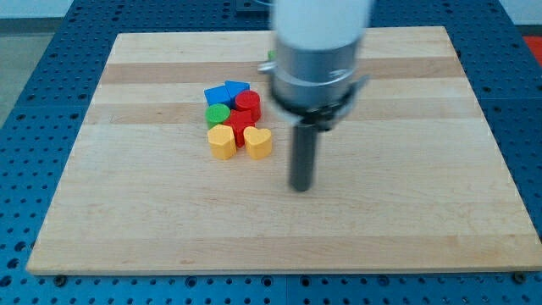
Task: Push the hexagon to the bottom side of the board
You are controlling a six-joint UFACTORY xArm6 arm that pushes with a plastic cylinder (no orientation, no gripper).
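A cluster of small blocks sits on the wooden board point(169, 220) left of centre. At its bottom are two yellow blocks: a hexagon-like one point(222, 141) on the left and a heart point(258, 143) on the right. Above them are a green round block point(218, 115), a red star-like block point(240, 127) and a red cylinder point(248, 104). Two blue blocks point(227, 91) top the cluster. My tip point(302, 187) rests on the board to the right of and below the yellow heart, apart from all blocks.
The arm's large blurred body point(318, 51) hangs over the board's upper middle and hides what lies behind it; a sliver of green point(272, 56) shows at its left edge. A blue perforated table point(34, 102) surrounds the board.
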